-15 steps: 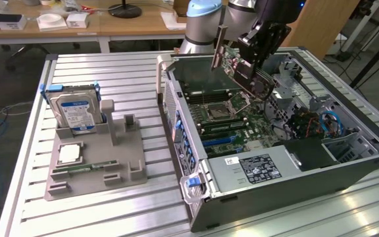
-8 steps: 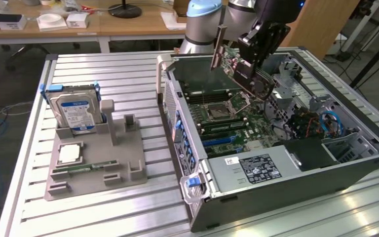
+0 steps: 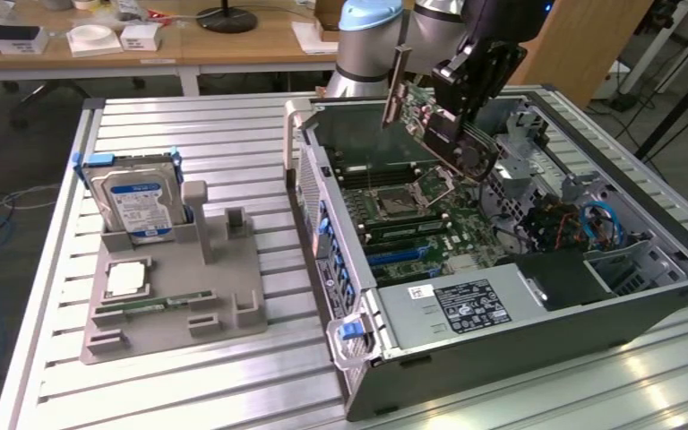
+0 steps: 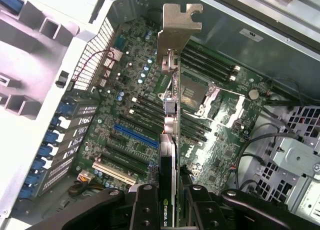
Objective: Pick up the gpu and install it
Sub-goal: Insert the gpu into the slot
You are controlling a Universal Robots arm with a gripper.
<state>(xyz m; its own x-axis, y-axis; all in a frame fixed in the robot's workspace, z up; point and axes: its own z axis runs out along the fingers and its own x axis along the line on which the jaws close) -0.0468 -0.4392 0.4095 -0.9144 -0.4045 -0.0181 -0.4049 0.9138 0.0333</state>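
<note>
The gripper (image 3: 473, 106) hangs over the open computer case (image 3: 559, 309) with its jaws part-way closed and pinched onto the gpu (image 3: 425, 121). The card is in the air, clear of the motherboard (image 3: 422, 235), and is not seated in any slot. In the exterior view it sits tilted, its silver end bracket (image 3: 393, 82) pointing toward twelve o'clock and its lower corner dipping toward five o'clock, just above the CPU socket (image 3: 390, 204).

The wrist view looks down the card's edge. The two black fingers (image 4: 145, 210) flank the gpu (image 4: 169, 155) on both faces, one of them against the black cooler (its lettering is partly readable). The bracket (image 4: 179, 25) is at the far end of the card from the jaws. Beneath it lie the motherboard's expansion slots, among them a blue slot (image 4: 134, 135) and a cream one (image 4: 114, 173) – all unoccupied as far as can be seen.

At four o'clock from the socket in the exterior view, the power supply (image 3: 464, 306) fills the case's near corner.

At nine o'clock from the case, on the slatted aluminium table (image 3: 201, 134), stands a grey fixture tray (image 3: 230, 278). A hard drive (image 3: 139, 204) with a blue-white label stands upright at its far end. A CPU chip (image 3: 126, 279) lies flat at six o'clock from the drive, and a narrow memory stick (image 3: 153, 305) lies just past the chip.
</note>
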